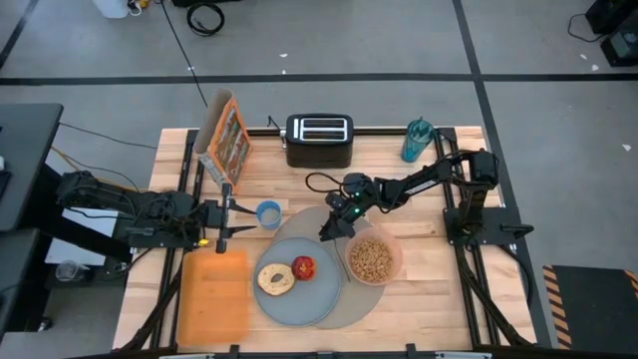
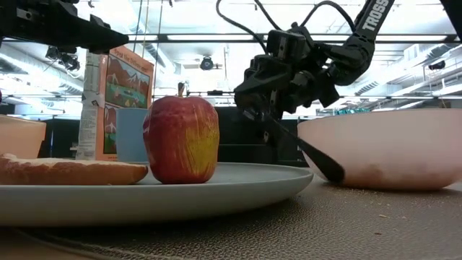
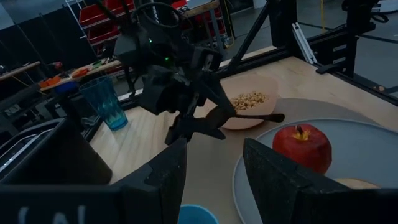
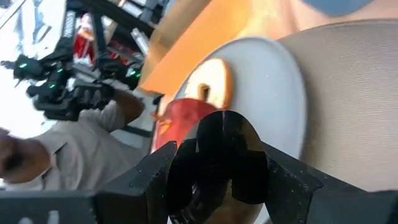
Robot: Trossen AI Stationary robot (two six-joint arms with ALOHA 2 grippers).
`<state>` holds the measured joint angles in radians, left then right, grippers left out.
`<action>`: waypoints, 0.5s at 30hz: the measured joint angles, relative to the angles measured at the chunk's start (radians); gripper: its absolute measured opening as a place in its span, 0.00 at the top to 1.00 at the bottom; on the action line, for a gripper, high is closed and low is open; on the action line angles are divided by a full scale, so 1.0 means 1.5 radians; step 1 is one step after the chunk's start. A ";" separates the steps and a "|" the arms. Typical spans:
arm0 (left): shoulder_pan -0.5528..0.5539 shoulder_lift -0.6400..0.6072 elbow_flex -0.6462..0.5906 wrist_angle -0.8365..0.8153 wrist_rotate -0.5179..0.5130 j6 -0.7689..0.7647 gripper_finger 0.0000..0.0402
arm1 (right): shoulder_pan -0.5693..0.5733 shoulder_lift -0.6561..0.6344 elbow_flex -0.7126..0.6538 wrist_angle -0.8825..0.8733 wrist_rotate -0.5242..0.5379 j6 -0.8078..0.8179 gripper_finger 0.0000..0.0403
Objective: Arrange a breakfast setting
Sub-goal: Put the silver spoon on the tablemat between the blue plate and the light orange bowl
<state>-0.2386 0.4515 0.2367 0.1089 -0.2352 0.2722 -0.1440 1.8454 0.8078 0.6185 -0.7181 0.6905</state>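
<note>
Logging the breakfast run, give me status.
Right gripper shut on spoon, low over mat beside cereal bowl. Left gripper partly open, idle. Bagel, apple plated.

Large round grey mat point(image 1: 349, 299) w/ woven texture, under smooth blue-grey plate point(image 1: 317, 294); small red apple point(image 2: 181, 139) has yellow streaks, toasted bagel point(image 1: 274, 279) pale tan w/ browner rim. Translucent pink bowl point(image 1: 374, 259) holds tan cereal, dark-looking metal spoon point(image 2: 312, 158) beside it. Also: plain orange rectangular tray point(image 1: 212, 294), black toaster point(image 1: 319, 141), orange printed cereal box point(image 1: 226, 140), light blue cup point(image 1: 268, 213), teal tumbler point(image 1: 417, 141), light wood tabletop point(image 1: 449, 289).
</note>
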 joint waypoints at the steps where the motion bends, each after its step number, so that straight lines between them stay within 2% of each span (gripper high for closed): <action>1: 0.000 0.000 0.000 0.000 0.000 0.000 0.59 | 0.000 0.000 0.000 -0.005 0.007 -0.002 0.48; 15: 0.000 0.000 0.000 -0.006 0.000 -0.003 0.59 | 0.026 -0.001 0.001 -0.049 0.060 0.014 0.48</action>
<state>-0.2389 0.4515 0.2365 0.1001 -0.2352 0.2684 -0.1043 1.8446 0.8085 0.5451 -0.6277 0.7107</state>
